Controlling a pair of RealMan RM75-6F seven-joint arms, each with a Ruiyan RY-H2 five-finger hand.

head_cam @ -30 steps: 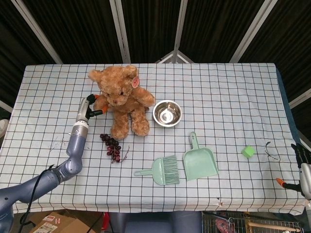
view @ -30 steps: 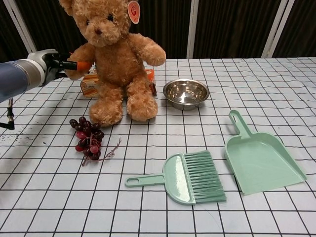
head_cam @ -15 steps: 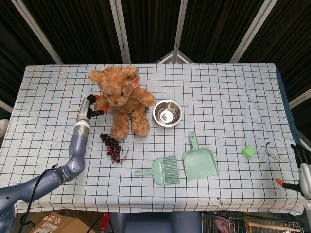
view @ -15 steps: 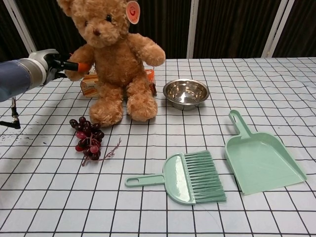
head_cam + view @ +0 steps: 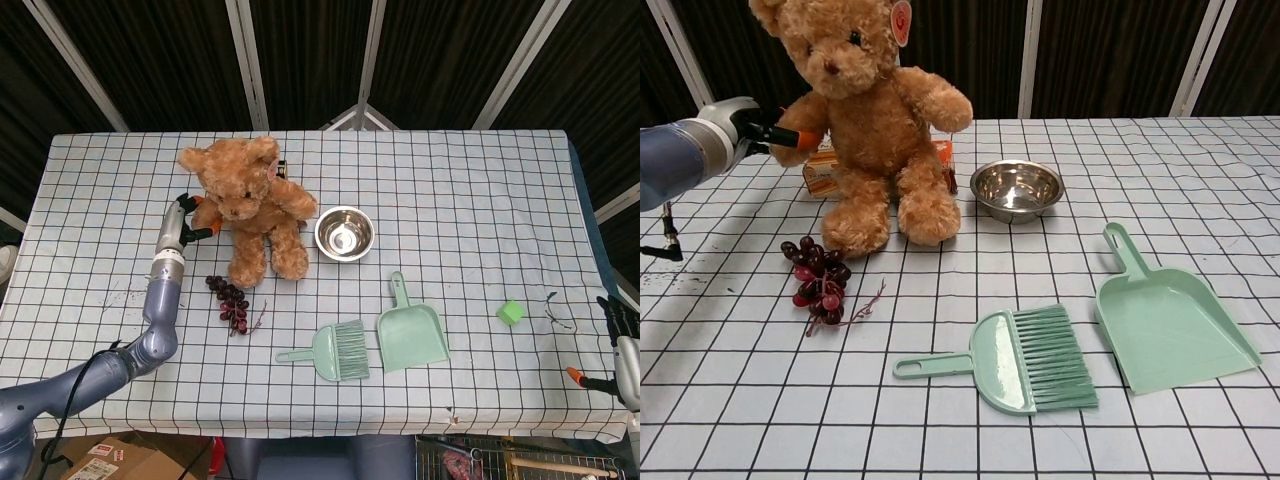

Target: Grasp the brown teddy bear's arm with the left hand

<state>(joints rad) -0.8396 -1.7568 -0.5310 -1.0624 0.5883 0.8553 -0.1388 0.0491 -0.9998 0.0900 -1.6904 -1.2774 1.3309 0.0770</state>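
The brown teddy bear (image 5: 252, 210) sits upright on the checked tablecloth at the back left, its head leaning a little to the left. My left hand (image 5: 182, 222) is at the bear's outstretched arm (image 5: 800, 128). Its orange-tipped fingers (image 5: 800, 137) pinch the paw, as the chest view shows with the left hand (image 5: 745, 125) at the left edge. My right hand (image 5: 619, 345) hangs off the table's front right corner, fingers apart and holding nothing.
A steel bowl (image 5: 344, 233) stands just right of the bear. Dark grapes (image 5: 229, 299) lie in front of it. An orange box (image 5: 820, 172) sits behind the bear. A green brush (image 5: 336, 352), a green dustpan (image 5: 411, 333) and a small green cube (image 5: 510, 312) lie nearer the front.
The bear's head and body have leaned and shifted slightly to the left, while the left hand has stayed at its arm. The right hand has not moved.
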